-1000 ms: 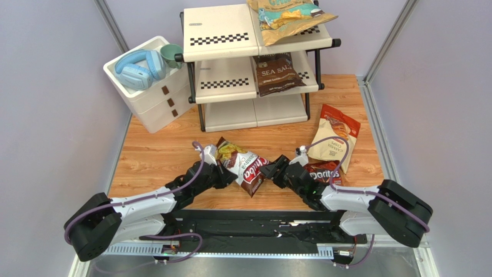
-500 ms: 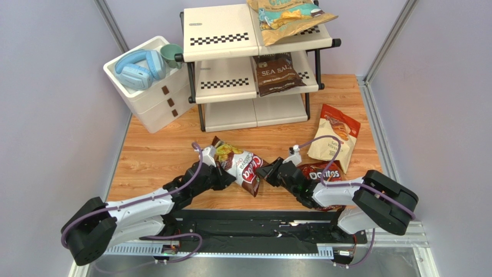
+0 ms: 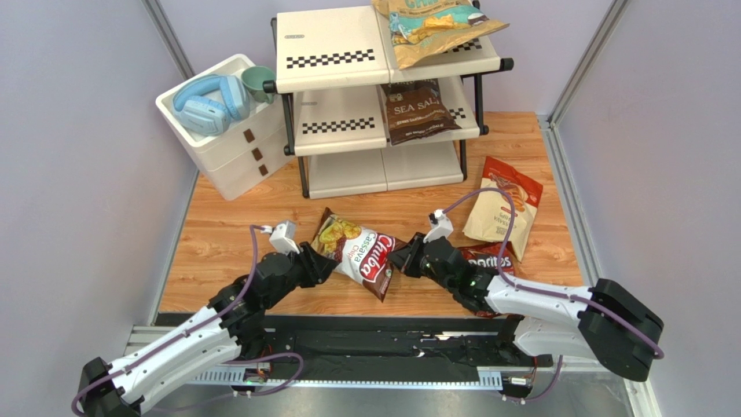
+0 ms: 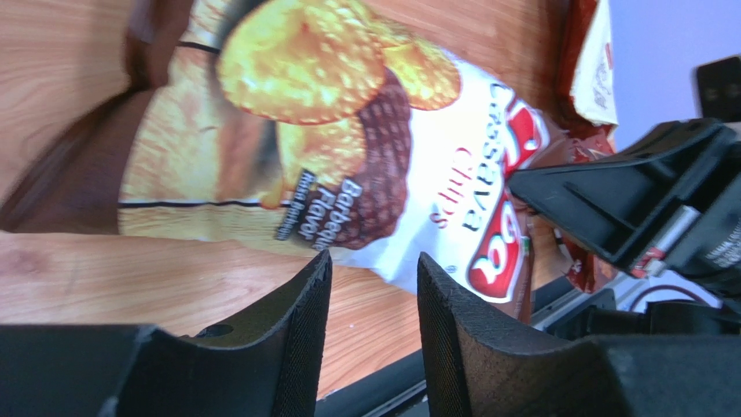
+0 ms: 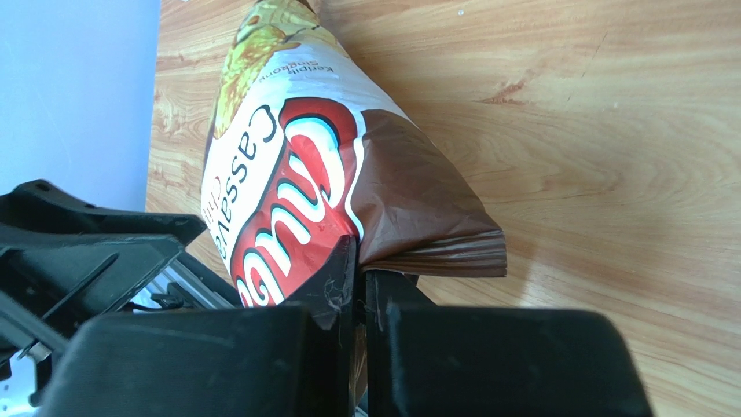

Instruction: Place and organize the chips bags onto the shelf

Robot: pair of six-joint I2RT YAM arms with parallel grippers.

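Note:
The white-red "Chuba" bag (image 3: 355,252) (image 4: 348,156) (image 5: 287,165) lies between the two arms on the wood table. My right gripper (image 3: 402,259) (image 5: 358,261) is shut on its brown end seam. Just left of the bag, my left gripper (image 3: 317,261) (image 4: 372,261) stands open, nothing between its fingers (image 4: 300,321). The red Doritos bag (image 3: 489,257) lies partly under the right arm. The cream bag with a red-orange top (image 3: 503,207) lies to the right. The shelf (image 3: 335,61) carries the tan-and-teal bag (image 3: 430,26) on top and the dark "Sea Salt" bag (image 3: 417,110) on its middle tier.
A white three-drawer box (image 3: 228,148) stands left of the shelf, with blue headphones (image 3: 209,102) and a green cup (image 3: 259,82) on top. The left halves of the shelf tiers are bare. Grey walls close both sides.
My left gripper has opened, let go of the Chuba bag and drawn back to the left. My right gripper shut on the bag's end.

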